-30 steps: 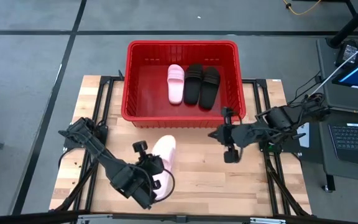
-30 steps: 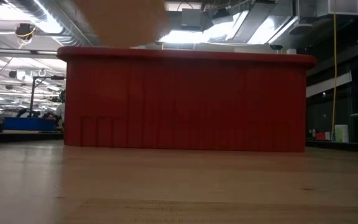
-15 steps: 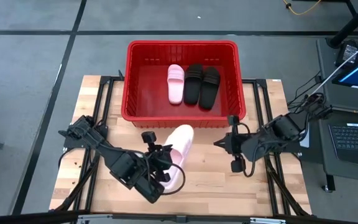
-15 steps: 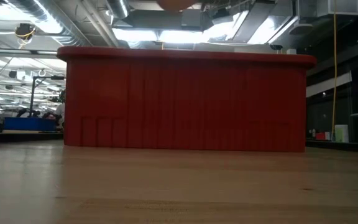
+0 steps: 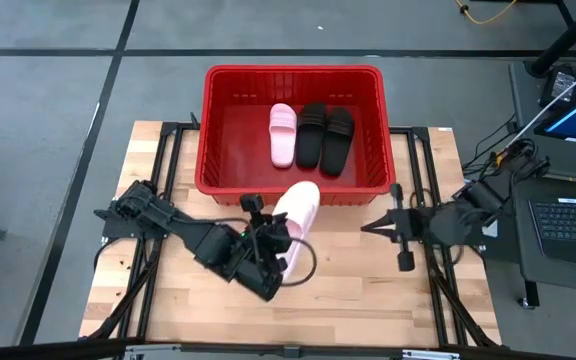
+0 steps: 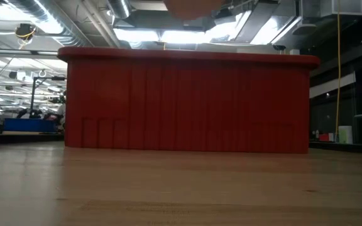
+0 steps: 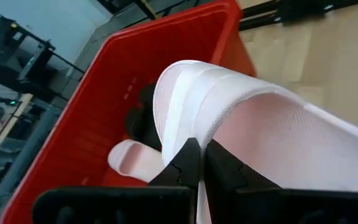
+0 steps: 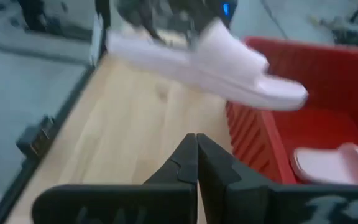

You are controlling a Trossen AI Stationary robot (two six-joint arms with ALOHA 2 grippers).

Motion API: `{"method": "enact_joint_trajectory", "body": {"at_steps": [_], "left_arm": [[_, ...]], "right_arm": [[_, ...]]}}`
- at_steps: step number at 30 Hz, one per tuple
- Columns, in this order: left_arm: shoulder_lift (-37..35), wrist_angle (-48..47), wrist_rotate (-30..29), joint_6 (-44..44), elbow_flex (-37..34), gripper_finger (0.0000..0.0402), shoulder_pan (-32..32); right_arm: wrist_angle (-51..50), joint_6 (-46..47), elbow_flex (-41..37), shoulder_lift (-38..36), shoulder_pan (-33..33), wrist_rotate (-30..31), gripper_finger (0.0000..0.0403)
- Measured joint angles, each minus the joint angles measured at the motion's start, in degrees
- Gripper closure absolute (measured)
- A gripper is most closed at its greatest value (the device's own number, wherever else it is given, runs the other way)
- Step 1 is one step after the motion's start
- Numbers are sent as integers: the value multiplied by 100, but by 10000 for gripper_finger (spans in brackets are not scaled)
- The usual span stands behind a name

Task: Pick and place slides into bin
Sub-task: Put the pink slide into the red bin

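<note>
A pale pink slide [image 5: 294, 222] is in the air in front of the red bin [image 5: 230, 160], its toe end at the bin's near wall; it also shows in the right wrist view [image 8: 210, 59]. My left gripper [image 5: 273, 245] is shut on it. One pink slide [image 5: 283, 134] and two black slides [image 5: 325, 137] lie soles down on the bin's floor. My right gripper [image 5: 405, 240] is shut and empty over the table's right side. My left gripper pinches the pink slide by the edge of its wide strap [image 7: 182, 134] between its two fingers. The fingers come level from the table's near left. The slide is lifted clear of the table, lying roughly level, its toe end toward the bin.
The bin stands at the table's far edge, its near wall [image 6: 187, 103] tall in the low view. Bare wooden tabletop [image 5: 348, 290] lies in front of it. A laptop and a screen [image 5: 568, 215] stand off the table's right side.
My left gripper has carried the pink slide up and toward the table's far right, from the near tabletop to the bin's near wall; the slide is lifted clear. My right gripper has drawn back toward the table's right edge.
</note>
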Motion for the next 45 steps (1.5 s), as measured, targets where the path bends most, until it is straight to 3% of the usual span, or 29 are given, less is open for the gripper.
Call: {"method": "enact_joint_trajectory", "body": {"at_steps": [9, 26, 29, 36, 45], "left_arm": [[-164, 474, 151, 1012, 0, 398, 646], [-734, 430, 311, 2929, 0, 398, 2640], [-734, 453, 644, 3490, 0, 398, 3061], [-734, 996, 1424, 4332, -16, 398, 4139], [-716, 1584, 1973, 4973, -140, 398, 4998]], "right_arm": [[1550, -1473, -822, -747, -274, -10, 396], [808, -2091, -838, -1401, -1945, -17, 396], [878, -2098, -838, -1559, -2250, -114, 399], [1292, -2397, -838, -1455, -2935, -1113, 394], [1298, -2842, -842, -1204, -3898, -1306, 392]]}}
